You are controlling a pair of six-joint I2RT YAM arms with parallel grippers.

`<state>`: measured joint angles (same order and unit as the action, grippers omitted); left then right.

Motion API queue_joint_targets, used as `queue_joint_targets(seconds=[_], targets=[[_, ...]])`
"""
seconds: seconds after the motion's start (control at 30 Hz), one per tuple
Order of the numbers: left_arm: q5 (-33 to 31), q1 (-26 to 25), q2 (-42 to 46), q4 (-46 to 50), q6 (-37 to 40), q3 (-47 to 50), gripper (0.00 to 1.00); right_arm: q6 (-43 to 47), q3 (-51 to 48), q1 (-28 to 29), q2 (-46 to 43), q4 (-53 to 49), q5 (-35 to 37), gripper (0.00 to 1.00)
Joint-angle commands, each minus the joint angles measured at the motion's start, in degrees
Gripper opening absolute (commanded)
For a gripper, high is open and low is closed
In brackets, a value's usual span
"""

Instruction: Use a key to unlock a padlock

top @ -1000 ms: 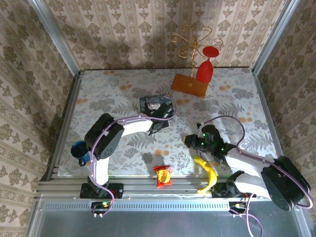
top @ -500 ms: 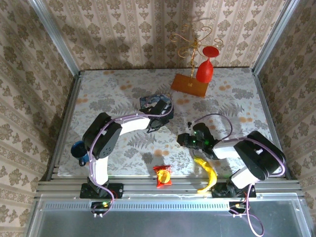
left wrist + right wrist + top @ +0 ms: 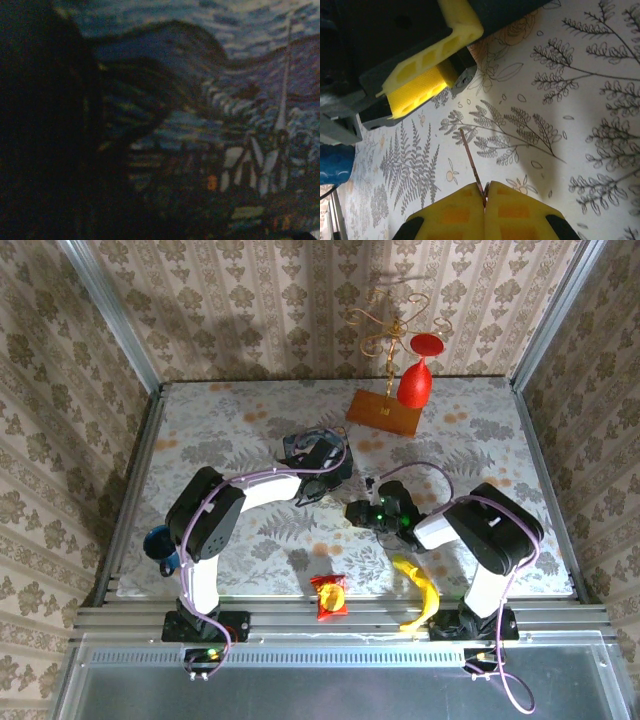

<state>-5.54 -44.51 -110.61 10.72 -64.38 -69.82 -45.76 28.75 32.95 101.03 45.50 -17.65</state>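
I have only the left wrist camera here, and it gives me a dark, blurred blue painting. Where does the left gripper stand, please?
Observer: On the top camera, the left gripper is over the blue painted tin, near the middle of the table.
Operator: And the right gripper, what does it do?
Observer: Its own wrist camera shows the right gripper shut on a thin key, which points toward the left arm's yellow fingers.
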Motion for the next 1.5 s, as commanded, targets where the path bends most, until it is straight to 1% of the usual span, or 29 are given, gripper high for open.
queue_joint_targets(seconds=[0.0, 0.13, 0.47, 1.03, 1.4, 1.47], targets=[[0.95, 0.48, 2.15, -1.26, -1.10, 0.31, 0.00, 1.16, 1.74, 0.54, 2.44, 3.81, -0.80, 0.00], [1.06, 0.55, 2.32, -1.84, -1.36, 0.71, 0.00, 0.59, 2.27, 0.76, 4.17, 6.19, -0.90, 0.00], [1.12, 0.49, 2.77, -2.11, -1.45, 1.22, 0.00, 0.37, 1.83, 0.96, 4.65, 6.74, 3.22, 0.00], [1.24, 0.44, 2.50, -2.62, -1.64, 1.39, 0.00, -2.71, 2.19, 0.89, 8.79, 12.40, 4.60, 0.00], [0.72, 0.05, 2.94, -4.23, -1.88, 2.32, 0.00, -7.64, 2.89, 1.01, 9.43, 9.82, 5.95, 0.00], [0.75, 0.05, 2.86, -4.19, -1.89, 2.26, 0.00, -8.14, 2.55, 0.98, 9.70, 10.99, 5.91, 0.00]])
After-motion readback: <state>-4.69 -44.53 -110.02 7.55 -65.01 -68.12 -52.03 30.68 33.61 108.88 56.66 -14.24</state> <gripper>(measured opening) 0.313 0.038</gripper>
